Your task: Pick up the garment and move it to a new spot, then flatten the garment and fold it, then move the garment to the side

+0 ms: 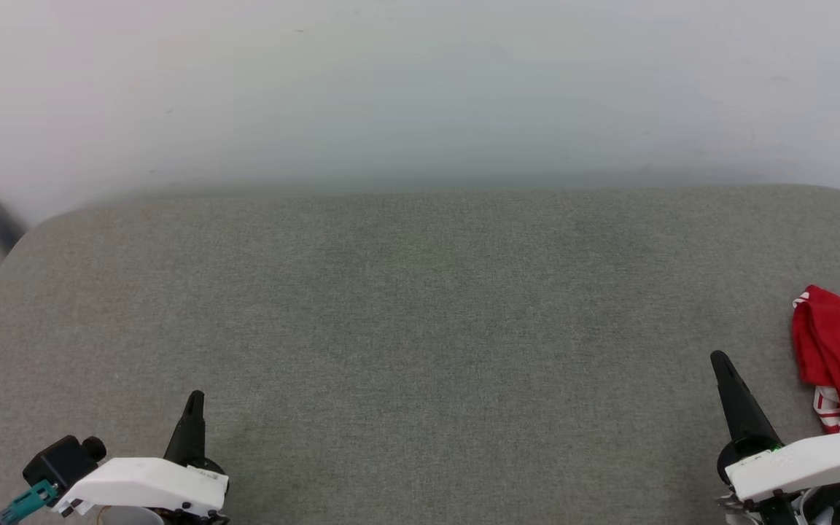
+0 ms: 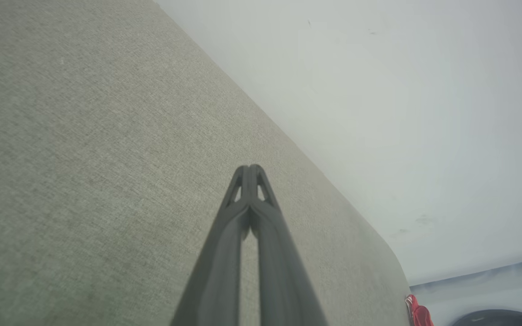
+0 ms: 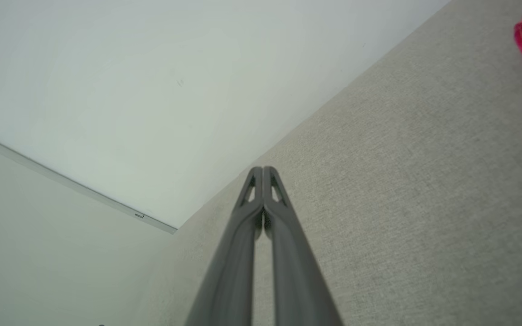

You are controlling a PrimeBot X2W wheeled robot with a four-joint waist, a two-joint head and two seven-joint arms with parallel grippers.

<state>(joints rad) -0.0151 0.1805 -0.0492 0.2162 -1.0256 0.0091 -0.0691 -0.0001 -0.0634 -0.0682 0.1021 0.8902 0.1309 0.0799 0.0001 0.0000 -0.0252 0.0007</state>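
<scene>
The garment (image 1: 838, 346), bright red with white striped trim at its upper corner and lower edge, is shown folded in a compact bundle at the right margin of the grey fabric surface (image 1: 420, 328), partly cropped.

Bright red garment (image 1: 835, 343) with white-striped trim, grey-green woven cushion (image 1: 420, 328), pale white wall (image 1: 420, 87), black fingers (image 1: 190, 426), white wrists (image 1: 146, 485)
</scene>
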